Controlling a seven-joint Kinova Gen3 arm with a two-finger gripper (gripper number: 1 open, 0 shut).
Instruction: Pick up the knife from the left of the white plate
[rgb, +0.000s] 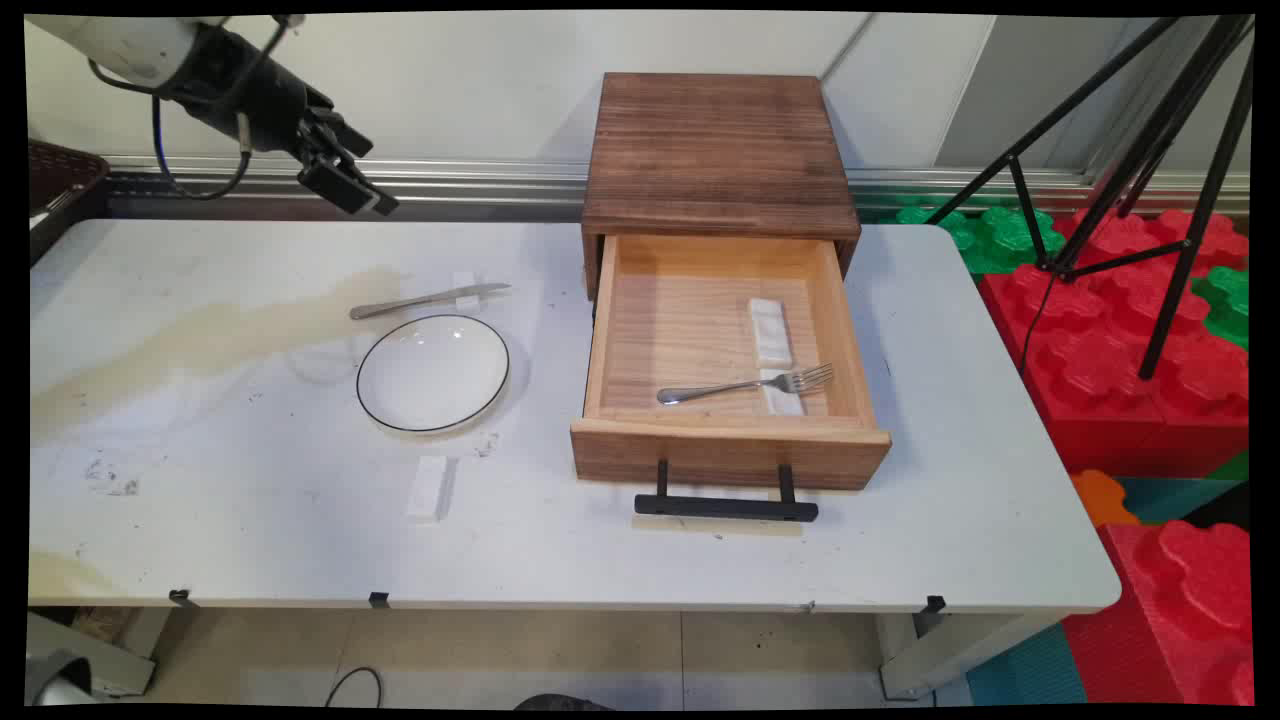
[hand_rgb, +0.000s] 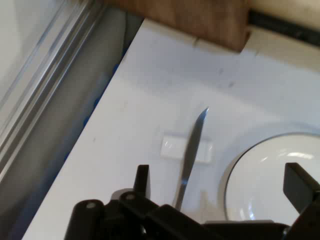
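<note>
White tabletop (rgb: 250, 500) with rounded corners, marked by a long tan stain running from the left edge toward the middle, plus grey scuffs near the left front. Behind the far edge, a metal rail (rgb: 480, 185) and a pale wall (rgb: 450, 80).

Near the middle of the far edge, a dark wooden box (rgb: 718, 150) with its light wooden drawer (rgb: 730, 450) pulled out toward the front edge; black bar handle (rgb: 726, 507) on the drawer front. Inside the drawer, a fork (rgb: 745, 385) lying crosswise, tines to the right, resting over a small white block (rgb: 781, 392), with a second white block (rgb: 770, 330) just behind it.

Left of the drawer, a white plate (rgb: 433, 372) with a thin dark rim. Just behind the plate, a knife (rgb: 430, 300) lying across a small white block (rgb: 466, 292), tip pointing right. Another white block (rgb: 427, 487) near the front edge, in front of the plate.

High over the far left corner, a black gripper (rgb: 350, 185), well above the tabletop, fingers (hand_rgb: 142, 179) spread apart and holding nothing; knife (hand_rgb: 191, 155) and plate (hand_rgb: 270, 185) below it in the hand view.

Beyond the right edge, red and green foam blocks (rgb: 1120, 330) on the floor and a black tripod (rgb: 1150, 150). Dark woven basket (rgb: 60, 175) at the far left.
</note>
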